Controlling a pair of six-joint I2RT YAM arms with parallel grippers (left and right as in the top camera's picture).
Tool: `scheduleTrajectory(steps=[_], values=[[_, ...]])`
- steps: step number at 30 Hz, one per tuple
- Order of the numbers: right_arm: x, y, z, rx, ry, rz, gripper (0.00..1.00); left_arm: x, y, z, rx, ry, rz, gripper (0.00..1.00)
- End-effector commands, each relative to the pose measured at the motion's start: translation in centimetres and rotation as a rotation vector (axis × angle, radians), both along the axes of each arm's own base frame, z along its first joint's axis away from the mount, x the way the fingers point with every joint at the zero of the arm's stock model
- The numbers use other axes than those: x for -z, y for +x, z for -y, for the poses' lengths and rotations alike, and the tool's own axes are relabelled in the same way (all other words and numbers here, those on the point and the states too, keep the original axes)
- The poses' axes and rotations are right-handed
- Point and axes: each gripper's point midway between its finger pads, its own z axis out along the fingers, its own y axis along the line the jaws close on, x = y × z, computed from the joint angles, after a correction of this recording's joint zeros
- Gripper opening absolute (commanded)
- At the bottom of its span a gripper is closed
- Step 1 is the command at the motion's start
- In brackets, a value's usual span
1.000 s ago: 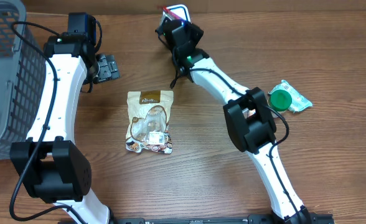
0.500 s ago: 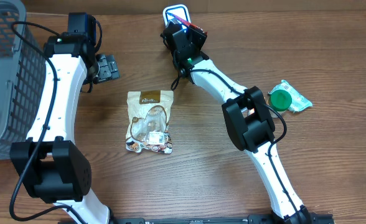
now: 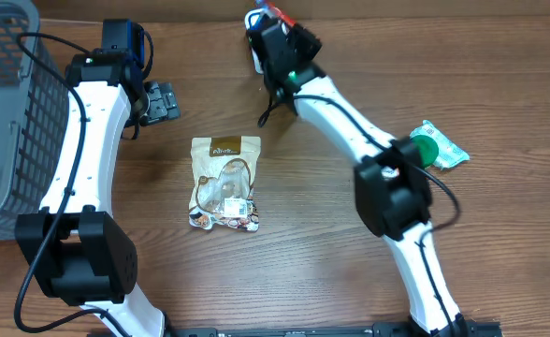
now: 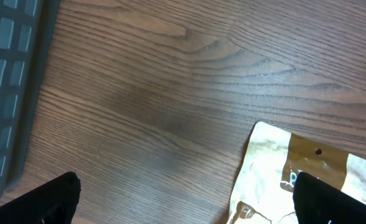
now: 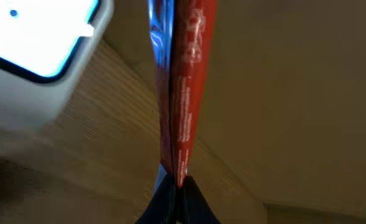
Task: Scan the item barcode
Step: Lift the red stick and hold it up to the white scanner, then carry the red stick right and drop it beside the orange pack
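At the table's 12 o'clock edge the right gripper point(image 3: 275, 33) is clamped on a thin red packet point(image 5: 183, 93), pinching its lower edge so the packet stands edge-on between the jaws. The white scanner point(image 5: 37, 56), its face lit and rimmed in blue, sits just at the packet's 10 o'clock in the right wrist view. The left gripper point(image 3: 160, 100) hangs at 10 o'clock, jaws spread wide and holding nothing. A brown snack pouch point(image 3: 224, 183) lies flat mid-table, a green-capped wrapped item point(image 3: 434, 148) at 3 o'clock, a grey mesh basket point(image 3: 4, 112) at 9 o'clock
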Motion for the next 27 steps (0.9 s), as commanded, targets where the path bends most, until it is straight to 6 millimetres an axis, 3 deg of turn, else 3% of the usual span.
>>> scheduleTrajectory(steps=[1,5,10,11,12,15,24,26,27], values=[[-9.0,-3.4,0.7,0.128,0.264,0.141,0.03,-1.2,0.2,0.1,0.024,0.016,0.027,1.0],[-8.5,-8.0,1.5,0.226,0.415,0.012,0.04,-1.2,0.2,0.1,0.024,0.016,0.027,0.99],[-4.3,-15.0,0.9,0.322,0.584,-0.351,0.04,-1.2,0.2,0.1,0.024,0.016,0.027,0.99],[-3.3,-16.7,0.7,0.347,0.611,-0.443,0.09,-1.2,0.2,0.1,0.025,0.016,0.027,1.0],[-1.7,-19.1,0.5,0.401,0.65,-0.577,0.09,-1.2,0.2,0.1,0.024,0.016,0.027,1.0],[0.2,-22.1,0.7,0.507,0.677,-0.704,0.04,-1.2,0.2,0.1,0.024,0.016,0.027,1.0],[5.4,-25.2,2.6,0.633,0.585,-0.797,0.04,-1.2,0.2,0.1,0.024,0.016,0.027,1.0],[6.5,-25.1,2.6,0.63,0.589,-0.793,0.06,-1.2,0.2,0.1,0.024,0.016,0.027,1.0],[7.1,-24.8,2.4,0.624,0.598,-0.786,0.12,-1.2,0.2,0.1,0.024,0.016,0.027,1.0]])
